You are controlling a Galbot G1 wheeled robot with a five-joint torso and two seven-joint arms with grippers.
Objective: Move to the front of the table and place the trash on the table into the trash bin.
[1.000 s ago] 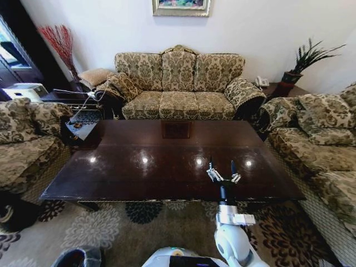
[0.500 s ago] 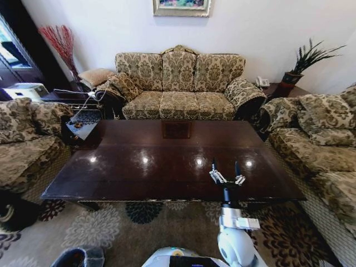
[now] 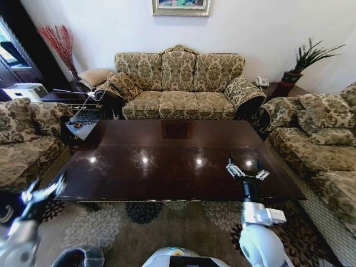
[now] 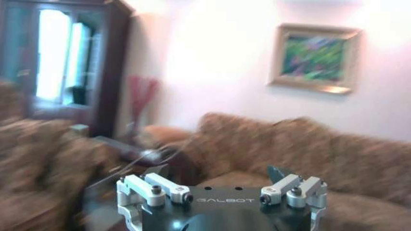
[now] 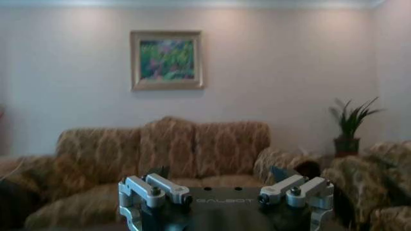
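The table (image 3: 167, 161) is a glossy dark brown low table right in front of me, and its top is bare. The trash is out of view. My right gripper (image 3: 245, 169) hangs open over the table's near right corner, nothing between its fingers; the right wrist view has the gripper (image 5: 218, 172) facing the far sofa. My left gripper (image 3: 42, 189) is blurred and open, raised beside the table's near left corner; in the left wrist view it (image 4: 217, 172) holds nothing. A black round object with a white strip (image 3: 10, 214) at the left edge may be the trash bin; I cannot tell.
Patterned sofas ring the table: one at the back (image 3: 178, 86), one at the left (image 3: 25, 139), one at the right (image 3: 320, 144). A cluttered side table (image 3: 83, 122) stands at the far left corner, a plant (image 3: 303, 61) at the back right. Flowered carpet (image 3: 139, 222) lies before the table.
My right gripper has shifted to the right along the table's near edge. My left arm has swung up into view at the lower left.
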